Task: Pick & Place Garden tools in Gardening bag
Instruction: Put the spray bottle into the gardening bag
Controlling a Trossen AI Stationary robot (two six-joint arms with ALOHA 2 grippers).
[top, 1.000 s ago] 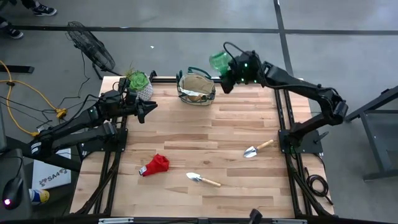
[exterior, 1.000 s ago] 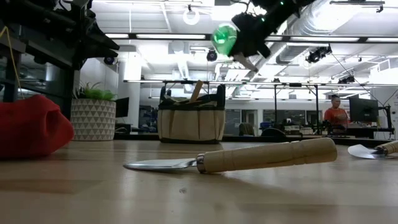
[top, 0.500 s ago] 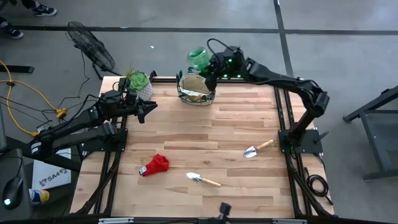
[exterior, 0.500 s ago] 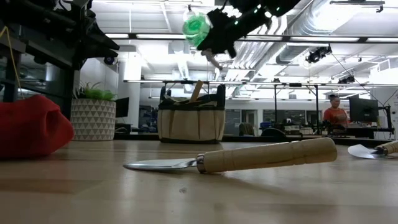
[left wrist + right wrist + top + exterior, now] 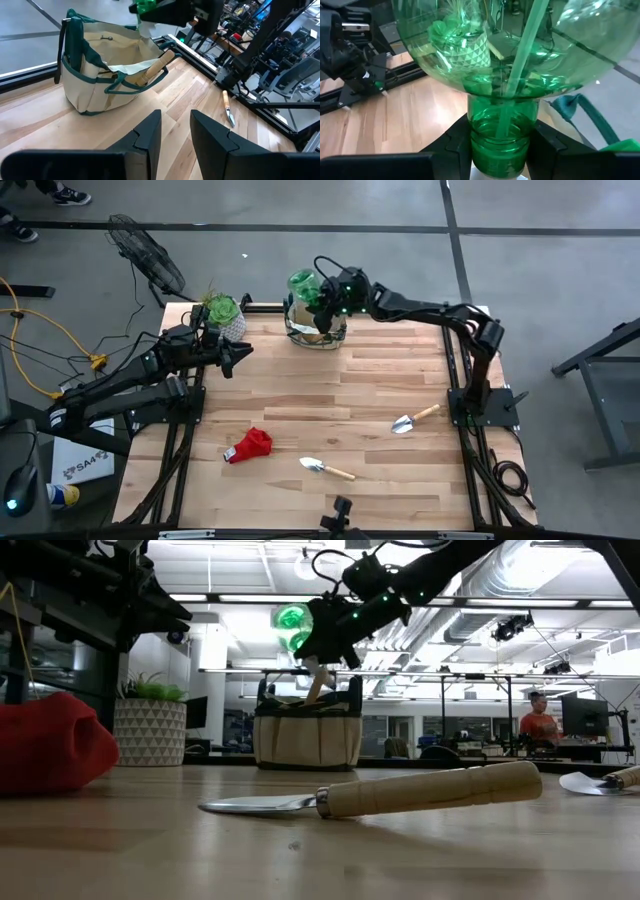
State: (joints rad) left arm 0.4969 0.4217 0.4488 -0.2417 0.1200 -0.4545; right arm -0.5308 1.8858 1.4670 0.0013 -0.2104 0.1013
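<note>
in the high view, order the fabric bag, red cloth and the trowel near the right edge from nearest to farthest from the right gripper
1. The beige fabric gardening bag with green trim, directly below the right gripper at the table's far edge.
2. The silver trowel with a wooden handle, right side.
3. The crumpled red cloth, near left.

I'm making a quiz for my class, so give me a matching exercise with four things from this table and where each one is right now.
Things:
1. green bottle
2. red cloth
3. plant pot
4. tote bag

Places:
A. at the table's far edge, a wooden handle sticking out of it
B. held in the right pincer above the bag
C. on the far left corner, by the left pincer
D. lying on the near left of the table

Pairs: 1-B, 2-D, 3-C, 4-A
</note>
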